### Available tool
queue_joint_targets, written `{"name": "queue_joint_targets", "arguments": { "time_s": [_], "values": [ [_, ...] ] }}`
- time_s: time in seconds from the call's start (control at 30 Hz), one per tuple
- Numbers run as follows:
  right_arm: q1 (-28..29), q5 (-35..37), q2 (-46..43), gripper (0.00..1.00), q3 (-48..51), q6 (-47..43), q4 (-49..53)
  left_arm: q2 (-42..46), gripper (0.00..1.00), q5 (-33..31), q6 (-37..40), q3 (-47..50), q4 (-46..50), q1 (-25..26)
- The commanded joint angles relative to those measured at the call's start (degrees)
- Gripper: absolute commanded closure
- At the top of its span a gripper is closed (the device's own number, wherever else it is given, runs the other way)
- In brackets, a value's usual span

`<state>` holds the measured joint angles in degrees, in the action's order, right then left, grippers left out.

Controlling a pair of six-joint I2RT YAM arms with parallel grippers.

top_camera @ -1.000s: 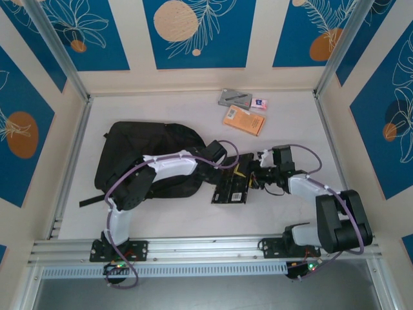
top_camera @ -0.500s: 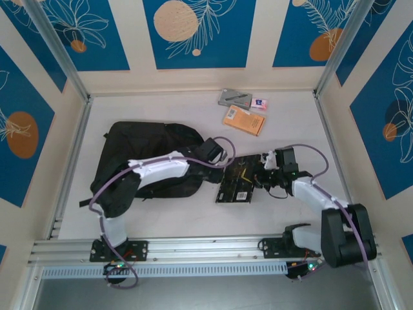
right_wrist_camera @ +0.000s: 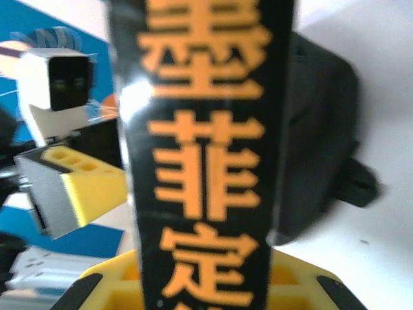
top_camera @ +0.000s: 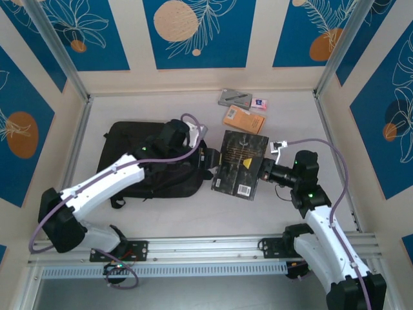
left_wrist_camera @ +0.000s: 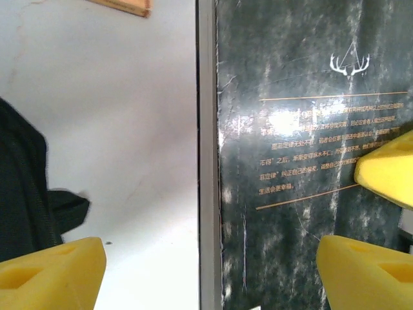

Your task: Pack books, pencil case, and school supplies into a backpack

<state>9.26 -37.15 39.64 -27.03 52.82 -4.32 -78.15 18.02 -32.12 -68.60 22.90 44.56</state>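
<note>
The black book [top_camera: 240, 161] is held by the right gripper [top_camera: 266, 169], which is closed on its right-hand edge. In the right wrist view the gold-lettered spine is seen clamped upright in that grip. The book's long axis runs near to far, slightly tilted, and it lies just right of the backpack [top_camera: 145, 165].

The left gripper [top_camera: 208, 157] is spread wide at the book's left edge. In the left wrist view one finger [left_wrist_camera: 51, 271] is seen over bare table and the other over the cover, with the page edge between them (no contact can be made out).

The backpack's opening cannot be made out, so the leftward move into it is judged to depend on the left arm, which is nearer the bag.

An orange book [top_camera: 244, 119], the pencil case [top_camera: 233, 97] and an eraser-like block [top_camera: 259, 103] lie unpacked at the far side.
</note>
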Motion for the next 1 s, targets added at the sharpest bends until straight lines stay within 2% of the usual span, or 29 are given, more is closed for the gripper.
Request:
{"name": "queue_joint_targets", "arguments": {
  "time_s": [0.0, 0.17, 0.33, 0.47, 0.57, 0.63, 0.97],
  "values": [
    [1.94, -8.92, -0.30, 1.00, -0.49, 7.80, -14.20, 1.30, 0.15, 11.09, -1.28, 2.41, -1.14, -1.06],
    [7.97, -12.53, 0.25, 1.00, -3.56, 8.55, -16.81, 6.49, 0.14, 16.62, -2.08, 5.45, -4.70, -2.99],
    [13.77, -11.69, 0.44, 1.00, -5.76, 7.98, -16.94, 8.57, 0.15, 22.80, -4.48, 7.72, -9.60, -3.68],
    [14.42, -9.35, -0.15, 1.00, -6.42, 6.92, -14.84, 10.57, 0.17, 25.95, -8.13, 10.24, -17.03, -3.70],
    [14.25, -7.32, -0.26, 1.00, -6.94, 5.03, -11.55, 11.84, 0.23, 28.41, -11.16, 11.82, -22.60, -3.69],
    [14.06, -6.06, -0.26, 1.00, -7.43, 3.88, -9.37, 12.62, 0.32, 29.41, -12.71, 12.97, -25.31, -3.71],
    [13.62, -1.35, 0.08, 1.00, -8.24, 1.54, -5.01, 15.04, 0.92, 30.29, -16.96, 17.91, -34.77, -3.62]
  ]
}}
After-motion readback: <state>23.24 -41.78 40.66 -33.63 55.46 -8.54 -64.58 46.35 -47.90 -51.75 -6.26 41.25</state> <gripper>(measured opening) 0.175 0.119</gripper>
